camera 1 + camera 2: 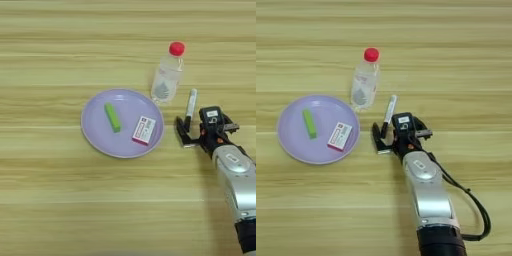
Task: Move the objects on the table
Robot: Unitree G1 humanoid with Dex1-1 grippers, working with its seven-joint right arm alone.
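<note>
On the table [50,200]: 1 bottle [167,77], 1 marker pen [191,102], 1 green bar [112,117].

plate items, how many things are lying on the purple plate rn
2: a small green bar on the left half of the purple plate, and a small white-and-red box on its right half. Nothing appears hidden.

Light wooden plank-grained table [466,60] bearing: round lilac plate [291,145] holding small green bar [309,123] and small white-and-red card [339,136]; clear plastic bottle with red cap [365,80] just beside plate; slim grey-white marker pen [389,111], black end at black two-fingered gripper [384,138] on silver forearm [426,192].
</note>
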